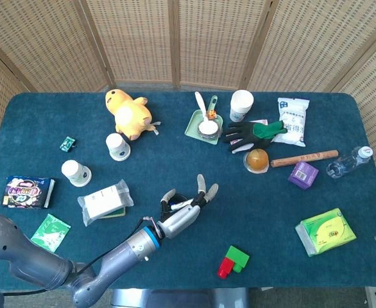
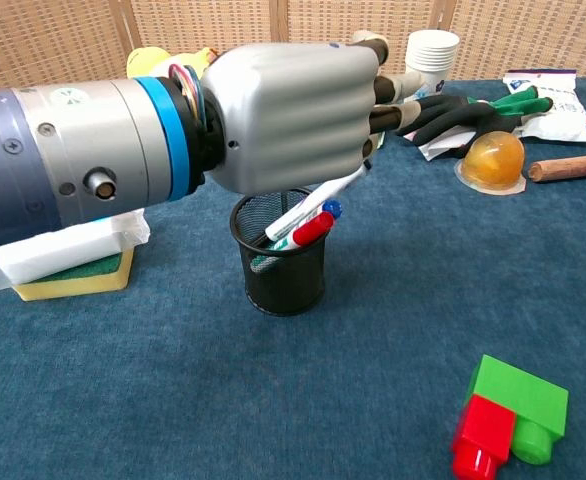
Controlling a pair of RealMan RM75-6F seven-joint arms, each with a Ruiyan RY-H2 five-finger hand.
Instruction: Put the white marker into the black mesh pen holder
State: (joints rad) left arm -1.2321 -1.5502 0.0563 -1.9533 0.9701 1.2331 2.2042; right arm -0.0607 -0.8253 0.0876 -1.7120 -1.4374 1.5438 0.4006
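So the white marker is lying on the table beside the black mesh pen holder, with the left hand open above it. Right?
Not quite. The white marker is inside the black mesh pen holder, leaning on its rim next to the red-capped pen; the chest view shows it. The left hand is above it, fingers spread, holding nothing.

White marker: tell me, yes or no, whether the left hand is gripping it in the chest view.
No. The white marker leans in the black mesh pen holder, with the left hand above it, fingers spread.
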